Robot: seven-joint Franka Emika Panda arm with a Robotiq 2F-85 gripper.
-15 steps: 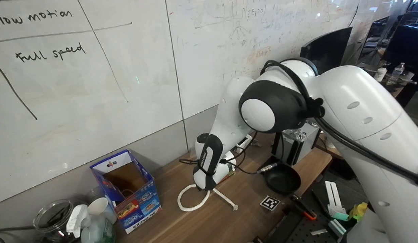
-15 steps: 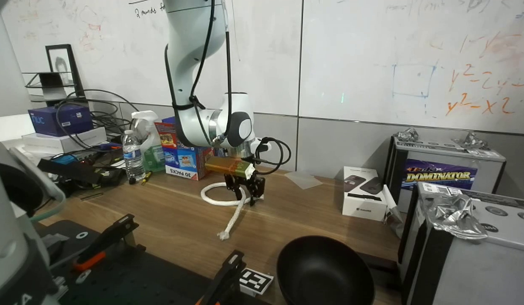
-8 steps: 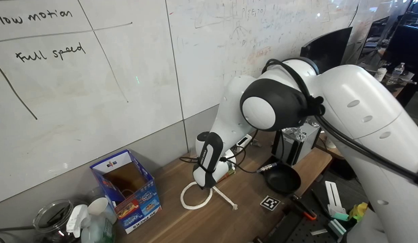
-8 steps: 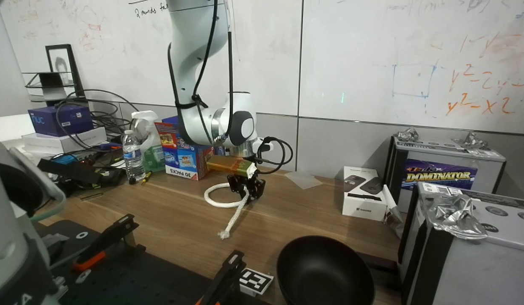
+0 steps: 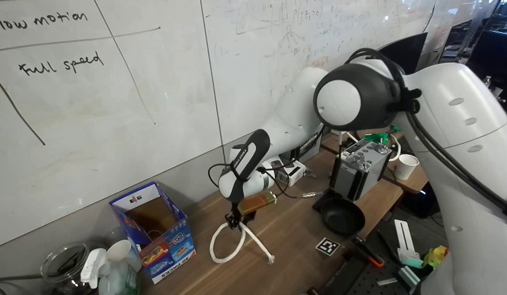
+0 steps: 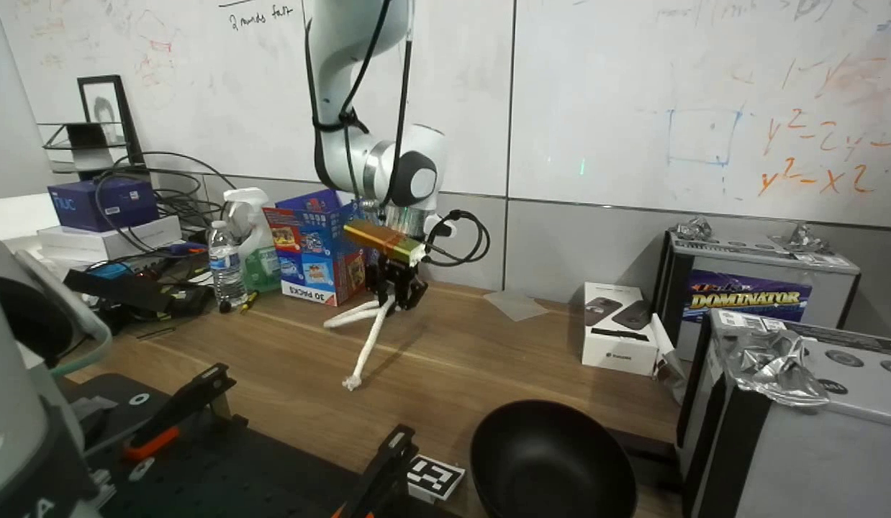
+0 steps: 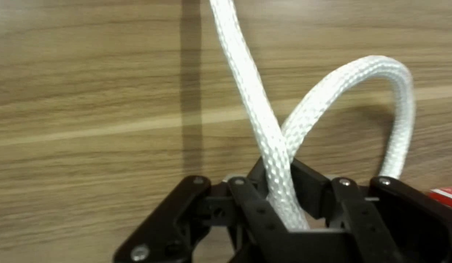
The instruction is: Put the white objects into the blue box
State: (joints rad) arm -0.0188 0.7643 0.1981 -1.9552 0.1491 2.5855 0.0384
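The white rope (image 5: 258,243) is a loose loop with a trailing end; it also shows in an exterior view (image 6: 371,338) and in the wrist view (image 7: 253,95). My gripper (image 5: 237,225) is shut on it near where the strands cross, and the wrist view (image 7: 279,171) shows the rope between the fingertips. The gripper is a little above the table, with the loop and end hanging down from it. The blue box (image 5: 171,246) stands open beside the rope, against the wall; it also shows in an exterior view (image 6: 309,252). A faint curved shape inside it is unclear.
A spray bottle (image 6: 262,244) and a water bottle (image 6: 226,266) stand by the box, with a white cup (image 5: 123,254). A black pan (image 6: 553,460), a white phone box (image 6: 618,327) and grey devices (image 6: 812,432) stand on the opposite side. A printed marker (image 5: 328,246) lies near the pan.
My gripper has closed on the rope and risen from the table, moving slightly towards the blue box. The rope has lifted with it and its trailing end has shifted the same way.
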